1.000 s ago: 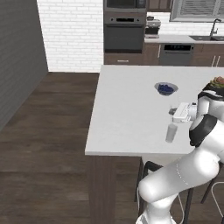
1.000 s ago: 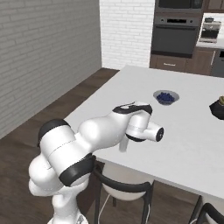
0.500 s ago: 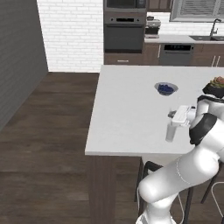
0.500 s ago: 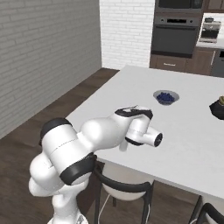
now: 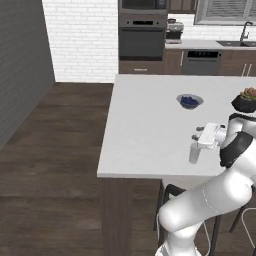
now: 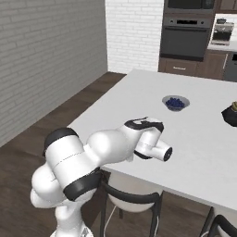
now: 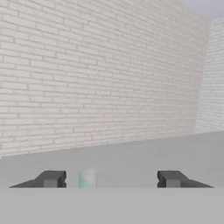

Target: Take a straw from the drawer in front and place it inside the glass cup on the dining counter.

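Note:
The glass cup (image 5: pixel 194 153) stands near the front edge of the white dining counter (image 5: pixel 145 125). My gripper (image 5: pixel 196 136) hovers just above and behind it, pointing left over the slab. In the hand view the gripper (image 7: pixel 110 179) is open, its dark fingertips (image 7: pixel 50 179) set wide apart with nothing held between them. The cup's rim (image 7: pixel 87 178) shows low between them, nearer the left tip. The straw and the drawer are out of view. In the right base view my own arm hides the cup.
A grey bowl of dark blue berries (image 5: pixel 190 101) sits mid-counter, and a succulent in a dark pot sits at the right edge. Stools (image 6: pixel 129 199) stand under the near edge. A brick wall (image 7: pixel 87 65) lies beyond the counter, with ovens (image 5: pixel 142 42) at the back.
The hand has sunk a little toward the cup over the last second. The cup and bowl have stayed in place.

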